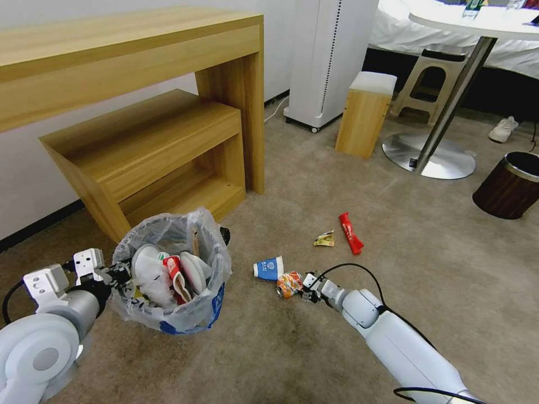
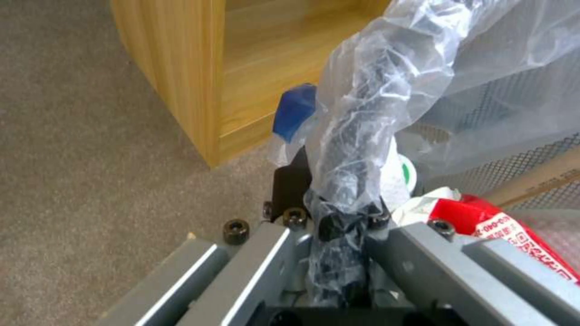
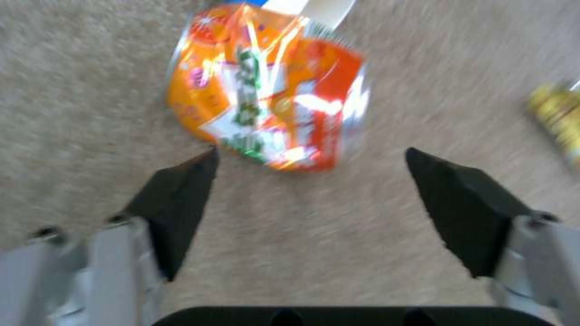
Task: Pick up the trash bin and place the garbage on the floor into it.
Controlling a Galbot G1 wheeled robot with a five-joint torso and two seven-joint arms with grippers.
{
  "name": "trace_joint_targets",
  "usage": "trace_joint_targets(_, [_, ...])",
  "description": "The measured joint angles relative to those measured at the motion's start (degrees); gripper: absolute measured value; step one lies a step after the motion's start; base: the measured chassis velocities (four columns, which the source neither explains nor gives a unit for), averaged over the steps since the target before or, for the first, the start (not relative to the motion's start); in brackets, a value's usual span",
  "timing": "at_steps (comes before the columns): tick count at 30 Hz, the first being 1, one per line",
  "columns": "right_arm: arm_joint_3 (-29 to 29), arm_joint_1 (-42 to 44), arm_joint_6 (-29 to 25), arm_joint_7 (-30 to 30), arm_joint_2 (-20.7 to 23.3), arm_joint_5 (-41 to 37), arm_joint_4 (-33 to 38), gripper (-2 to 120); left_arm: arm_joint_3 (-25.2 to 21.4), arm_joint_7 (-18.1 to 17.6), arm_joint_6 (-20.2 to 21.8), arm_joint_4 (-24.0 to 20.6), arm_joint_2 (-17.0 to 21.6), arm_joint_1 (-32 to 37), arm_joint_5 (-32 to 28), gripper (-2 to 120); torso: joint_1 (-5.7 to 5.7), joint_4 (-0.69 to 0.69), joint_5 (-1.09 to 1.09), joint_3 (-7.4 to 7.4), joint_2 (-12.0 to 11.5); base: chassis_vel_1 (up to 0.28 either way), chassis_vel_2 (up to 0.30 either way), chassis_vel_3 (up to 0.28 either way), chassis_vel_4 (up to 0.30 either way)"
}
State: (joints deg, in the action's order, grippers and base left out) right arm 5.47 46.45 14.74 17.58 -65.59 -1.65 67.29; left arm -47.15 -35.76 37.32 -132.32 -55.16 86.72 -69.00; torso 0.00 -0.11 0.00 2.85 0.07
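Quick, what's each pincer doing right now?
Left pincer: shut on the trash bin rim.
Right pincer: open, empty, just short of the crushed orange can.

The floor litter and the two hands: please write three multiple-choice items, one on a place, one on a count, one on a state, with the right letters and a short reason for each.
1. Where does the crushed orange can lie?
A. inside the trash bin
B. on the floor, right beside the blue-white paper cup
C. on the wooden table

2. How many wrappers lie on the carpet beyond the can?
A. two
B. four
C. none

3. In what state is the right hand?
A. shut on the can
B. shut on nothing
C. open, just short of the can

Answers:
1 B: the head view shows can and cup side by side on the carpet.
2 A: a red wrapper and a yellow wrapper.
3 C: its fingers stand spread before the can, while the left hand grips the rim of the trash bin.
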Motion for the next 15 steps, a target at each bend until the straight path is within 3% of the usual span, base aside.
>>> trace_joint_targets(4, [-0.01,0.16,1.05,0.8,-0.67,-6.56,-1.75,99,0.08,0.0,0.0,-0.07,-0.01,-0.06,0.03,1,0.0,0.0,0.0,0.0,0.0,0.0,0.0,0.0,0.0])
trace_joint_targets(15, [-0.52,-1.18,1.02,1.28,-1.11,-10.24,-4.19,92,-0.06,-0.02,-0.01,-0.16,0.09,0.11,0.11,1,0.0,0.0,0.0,0.0,0.0,0.0,0.0,0.0,0.0])
